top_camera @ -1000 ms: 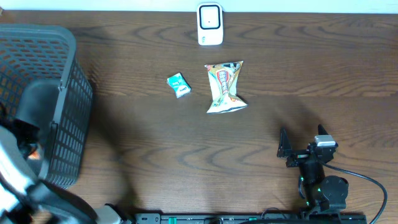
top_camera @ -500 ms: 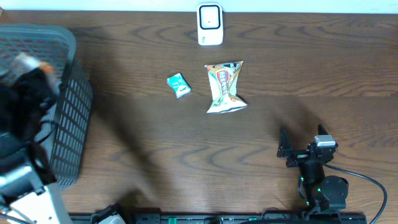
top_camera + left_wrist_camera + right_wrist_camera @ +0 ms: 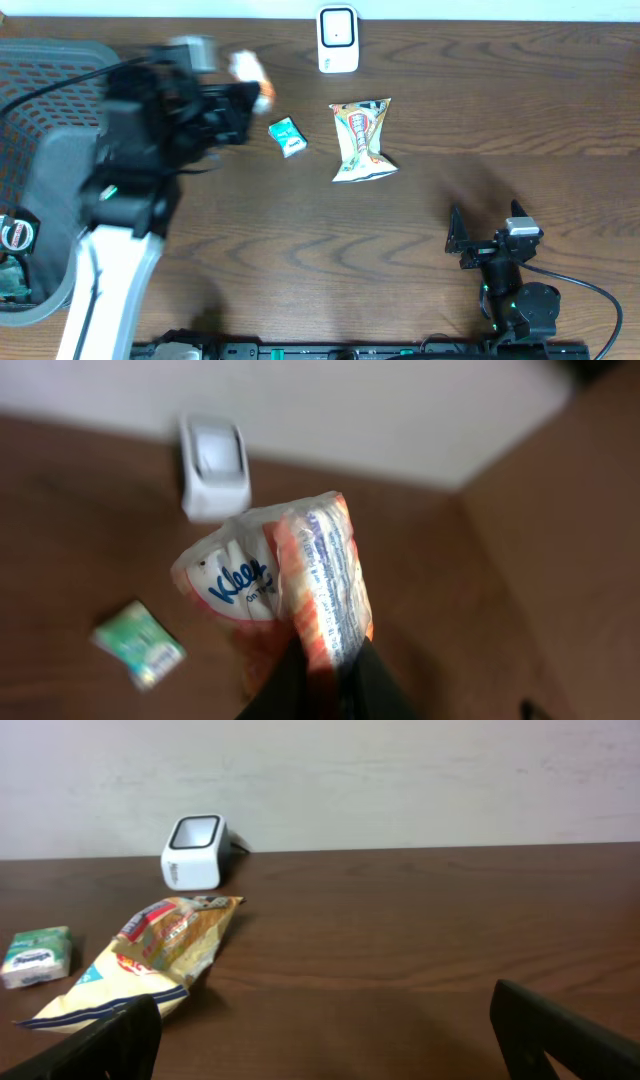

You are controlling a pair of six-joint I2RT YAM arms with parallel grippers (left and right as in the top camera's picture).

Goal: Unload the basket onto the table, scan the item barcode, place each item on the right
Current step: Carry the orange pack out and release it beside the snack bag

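Note:
A white and orange Kleenex tissue pack [image 3: 290, 575] is pinched between the black fingers of my left gripper [image 3: 325, 670], which is shut on it. From overhead, the pack [image 3: 248, 68] hangs blurred above the table, left of the white barcode scanner [image 3: 338, 40]. In the left wrist view the scanner [image 3: 212, 465] stands beyond the pack. My left gripper [image 3: 240, 100] sits just left of a small green pack [image 3: 287, 136]. Near the front right, my right gripper [image 3: 490, 225] stands open and holds nothing; in its wrist view the right gripper [image 3: 325, 1030] shows bare table between its fingers.
A yellow snack bag [image 3: 362, 140] lies below the scanner, right of the green pack. A dark mesh basket [image 3: 40, 110] fills the left side, with items low in it. In the right wrist view I see the snack bag [image 3: 150, 955], the green pack [image 3: 35, 955] and the scanner [image 3: 193, 850].
My left arm has swung up out of the basket and to the right, carrying the tissue pack over the table toward the scanner. The right arm has not moved.

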